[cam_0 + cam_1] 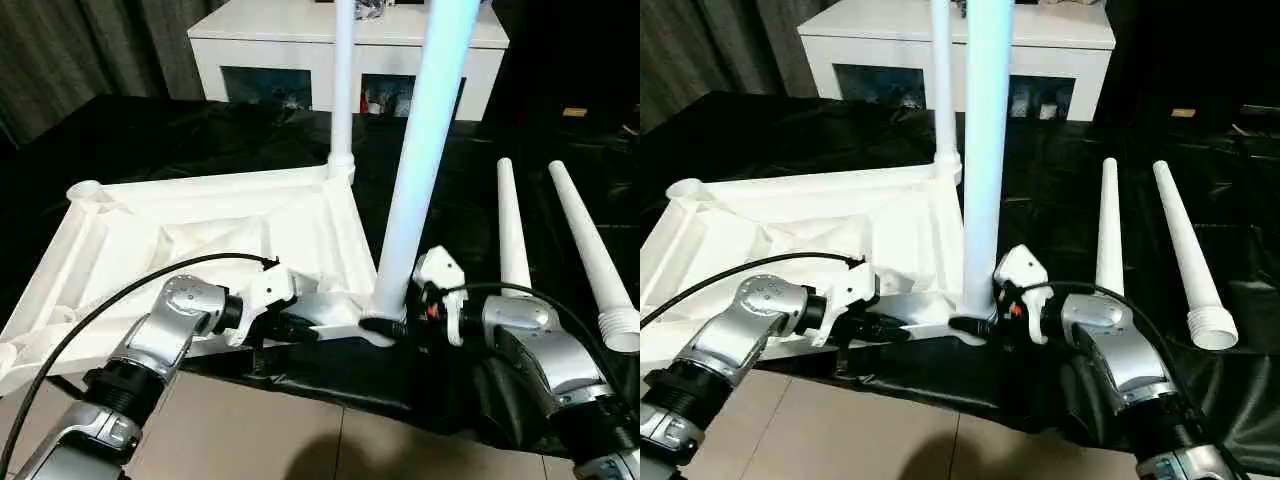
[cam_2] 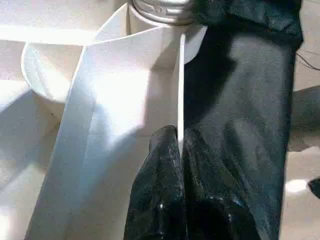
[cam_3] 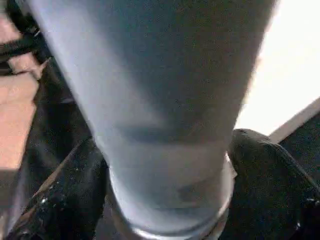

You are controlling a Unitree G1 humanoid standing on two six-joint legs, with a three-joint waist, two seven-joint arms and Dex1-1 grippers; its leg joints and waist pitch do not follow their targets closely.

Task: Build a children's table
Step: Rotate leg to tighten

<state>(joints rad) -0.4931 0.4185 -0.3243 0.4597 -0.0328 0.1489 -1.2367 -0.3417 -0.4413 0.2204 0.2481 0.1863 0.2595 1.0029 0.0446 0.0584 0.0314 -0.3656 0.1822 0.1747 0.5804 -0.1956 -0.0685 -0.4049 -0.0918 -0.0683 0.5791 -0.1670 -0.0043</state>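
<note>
Tabletop upside down on black-draped surface, two legs upright | left gripper jaws pinched on its near rim | right gripper jaws wide around near leg base | light, stiff, slippery plastic: grip low by socket | spare legs right

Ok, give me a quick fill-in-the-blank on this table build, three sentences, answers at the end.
1. ____ legs stand upright in the tabletop's corner sockets.
2. The left gripper is shut on the tabletop's thin ____.
3. The right gripper's fingers sit either side of the near leg's ____ end.
Two more legs lie on the black cloth.
Answers: two; edge; lower
</note>
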